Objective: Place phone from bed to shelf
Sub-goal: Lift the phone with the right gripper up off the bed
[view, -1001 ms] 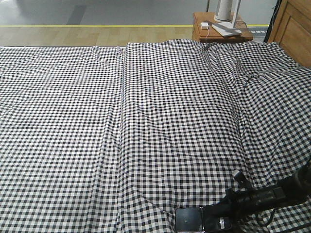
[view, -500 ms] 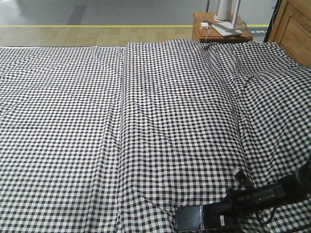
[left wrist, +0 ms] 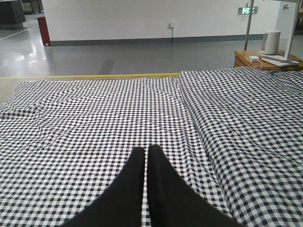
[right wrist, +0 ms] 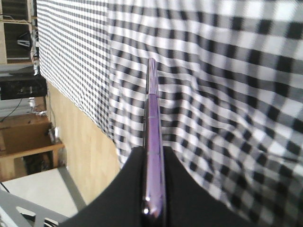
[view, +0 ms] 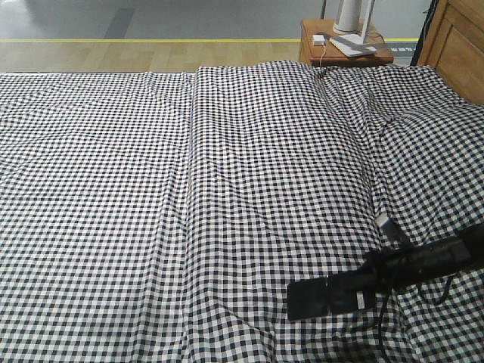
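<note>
Bed (view: 189,189) fills view. Phone (view: 305,300) over bed's near right part, between right gripper (view: 336,293) fingers. Left gripper (left wrist: 146,158) over bed. Bedside table (view: 344,47) beyond bed's far right corner; panel (view: 454,45) right of it.

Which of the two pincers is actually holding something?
The right pincer: it is clamped on the thin black phone, which shows edge-on between its fingers. The left pincer is closed with nothing in it.

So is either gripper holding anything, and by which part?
The right gripper is shut on the phone, clamping its flat faces at one short end. The left gripper is shut on nothing.
</note>
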Tool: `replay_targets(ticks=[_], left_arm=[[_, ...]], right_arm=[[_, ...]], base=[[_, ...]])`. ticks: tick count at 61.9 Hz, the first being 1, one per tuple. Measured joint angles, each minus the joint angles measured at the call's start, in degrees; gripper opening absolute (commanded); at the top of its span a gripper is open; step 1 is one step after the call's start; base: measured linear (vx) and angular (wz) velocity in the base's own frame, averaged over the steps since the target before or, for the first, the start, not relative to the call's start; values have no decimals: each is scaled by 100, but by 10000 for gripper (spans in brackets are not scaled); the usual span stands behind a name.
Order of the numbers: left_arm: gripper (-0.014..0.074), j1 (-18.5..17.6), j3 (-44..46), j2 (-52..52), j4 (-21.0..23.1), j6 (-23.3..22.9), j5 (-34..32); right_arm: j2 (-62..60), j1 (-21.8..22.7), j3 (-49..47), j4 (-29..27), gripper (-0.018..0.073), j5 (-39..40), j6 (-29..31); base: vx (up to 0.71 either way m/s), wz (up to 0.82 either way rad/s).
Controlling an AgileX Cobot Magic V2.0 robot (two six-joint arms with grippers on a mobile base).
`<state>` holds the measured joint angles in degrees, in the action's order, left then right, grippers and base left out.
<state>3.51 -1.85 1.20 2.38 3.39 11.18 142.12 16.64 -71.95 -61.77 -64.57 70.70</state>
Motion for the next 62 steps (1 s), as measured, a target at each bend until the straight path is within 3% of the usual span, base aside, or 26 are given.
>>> replay_targets(ticks=[21,49,62], left_arm=[[1,0,0,0,0,0,0],[1,0,0,0,0,0,0],[1,0,0,0,0,0,0]], right_arm=[[-2299,-26,422,256,-2,-100,-781],[-4917,-27,472,386,-2,-340,-1319],[-5995,-27,479,109,-2,-466,-1447]], base=[[0,0],[0,0],[0,0]])
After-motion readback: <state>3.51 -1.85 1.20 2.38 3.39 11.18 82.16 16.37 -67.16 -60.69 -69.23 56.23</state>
